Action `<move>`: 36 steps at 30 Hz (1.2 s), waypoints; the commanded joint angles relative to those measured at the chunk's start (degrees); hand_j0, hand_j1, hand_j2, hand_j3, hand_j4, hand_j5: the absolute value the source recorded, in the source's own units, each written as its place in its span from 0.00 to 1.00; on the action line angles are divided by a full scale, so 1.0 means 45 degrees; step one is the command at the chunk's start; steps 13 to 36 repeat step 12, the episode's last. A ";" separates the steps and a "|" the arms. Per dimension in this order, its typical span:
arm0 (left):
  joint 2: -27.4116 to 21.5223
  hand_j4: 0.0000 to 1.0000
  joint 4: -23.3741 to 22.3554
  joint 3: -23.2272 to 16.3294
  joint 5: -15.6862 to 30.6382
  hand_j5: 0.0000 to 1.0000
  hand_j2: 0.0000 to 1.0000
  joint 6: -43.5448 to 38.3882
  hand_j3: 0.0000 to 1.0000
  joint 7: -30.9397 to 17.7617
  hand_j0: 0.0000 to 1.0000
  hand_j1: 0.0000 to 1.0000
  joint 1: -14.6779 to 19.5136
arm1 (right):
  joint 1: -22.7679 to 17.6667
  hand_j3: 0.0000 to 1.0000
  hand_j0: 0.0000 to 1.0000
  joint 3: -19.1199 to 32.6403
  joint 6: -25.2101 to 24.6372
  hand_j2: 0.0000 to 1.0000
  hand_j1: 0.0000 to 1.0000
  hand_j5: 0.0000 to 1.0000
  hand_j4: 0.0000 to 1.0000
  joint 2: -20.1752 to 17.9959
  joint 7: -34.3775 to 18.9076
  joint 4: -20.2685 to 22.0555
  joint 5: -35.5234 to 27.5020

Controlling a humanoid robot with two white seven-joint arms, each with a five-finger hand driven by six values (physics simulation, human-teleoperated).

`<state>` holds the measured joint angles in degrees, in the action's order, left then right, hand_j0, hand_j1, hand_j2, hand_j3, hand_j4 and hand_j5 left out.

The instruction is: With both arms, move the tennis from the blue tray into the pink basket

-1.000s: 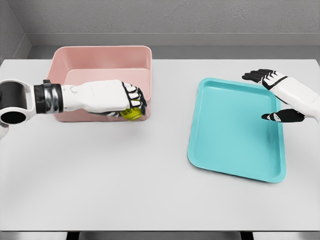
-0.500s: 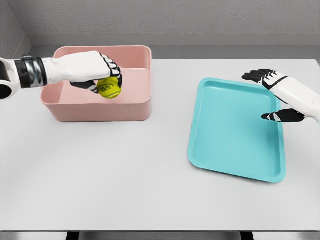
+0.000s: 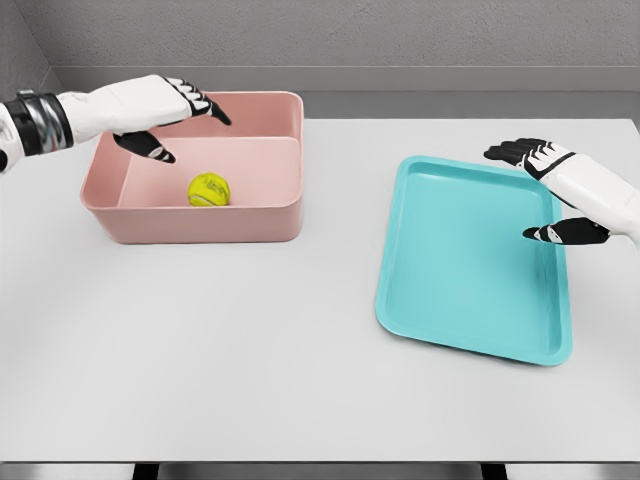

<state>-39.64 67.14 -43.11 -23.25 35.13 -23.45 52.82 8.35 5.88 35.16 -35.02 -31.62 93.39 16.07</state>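
Looking through the head camera, I see the tennis ball (image 3: 209,189) lying on the floor of the pink basket (image 3: 190,222), about midway from left to right and near the front wall. My left hand (image 3: 160,105) hangs above the basket's rear left corner, fingers spread and extended toward the right, thumb pointing down, holding nothing. It is clear of the ball and touches neither it nor the rim as far as I can tell. My right hand (image 3: 560,190) sits over the far right edge of the blue tray (image 3: 470,260), fingers stretched out and relaxed, thumb apart from them, gripping nothing. Basket and tray both rest on the white table (image 3: 250,350), well apart, basket at the left rear, tray at the right
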 commanded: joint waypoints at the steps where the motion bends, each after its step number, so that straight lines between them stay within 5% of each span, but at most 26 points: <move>1: -0.0098 1.00 -0.0076 0.0069 0.0498 1.00 1.00 -0.0028 1.00 0.0016 1.00 1.00 0.0000 | 0.0000 1.00 1.00 0.0002 -0.0035 1.00 1.00 1.00 1.00 -0.0010 0.0014 -0.0011 -0.0096; 4: -0.1249 1.00 -0.0115 0.0069 0.1729 1.00 1.00 -0.0028 1.00 -0.0004 1.00 1.00 -0.0039 | -0.0020 1.00 1.00 0.0021 -0.0035 1.00 1.00 1.00 1.00 -0.0010 -0.0005 -0.0069 -0.0096; 10: -0.2559 1.00 -0.1091 0.0322 0.2218 1.00 1.00 -0.0028 1.00 -0.0004 1.00 1.00 -0.0176 | -0.0020 1.00 1.00 0.0021 -0.0035 1.00 1.00 1.00 1.00 -0.0029 -0.0005 -0.0108 -0.0096; 36: -0.2676 1.00 -0.1131 0.0322 0.2218 1.00 1.00 -0.0028 1.00 -0.0004 1.00 1.00 -0.0176 | -0.0020 1.00 1.00 0.0021 -0.0035 1.00 1.00 1.00 1.00 -0.0029 -0.0005 -0.0108 -0.0096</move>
